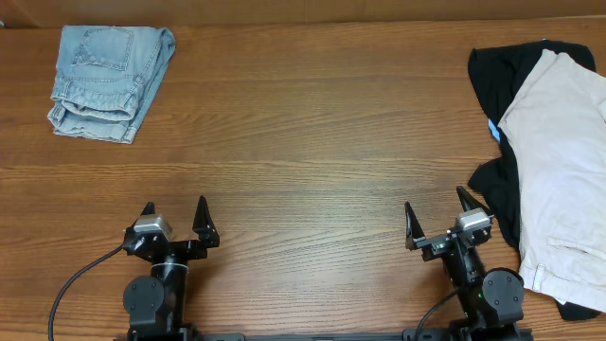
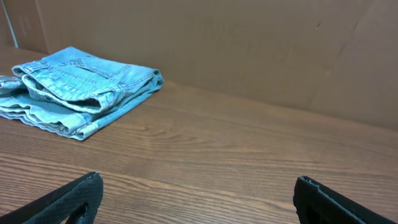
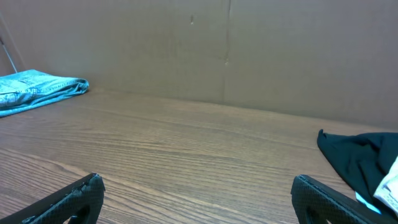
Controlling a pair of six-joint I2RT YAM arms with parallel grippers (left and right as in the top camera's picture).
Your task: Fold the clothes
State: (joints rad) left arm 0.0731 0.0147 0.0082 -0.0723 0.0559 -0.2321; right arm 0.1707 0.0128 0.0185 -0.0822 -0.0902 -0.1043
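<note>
Shorts (image 1: 109, 80): light-blue denim, folded into a compact bundle at the far left corner of the desk (image 1: 303, 142).
Left pincer (image 1: 174, 205): wide apart, empty, at the near edge.
Right pincer (image 1: 436, 201): wide apart, empty, just beside a black garment (image 1: 497, 76) lying under cream trousers (image 1: 563, 161).

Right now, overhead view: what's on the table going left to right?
folded denim shorts → left gripper, jaws open → right gripper, jaws open → black garment with the cream trousers lying on it, at the right edge.
</note>
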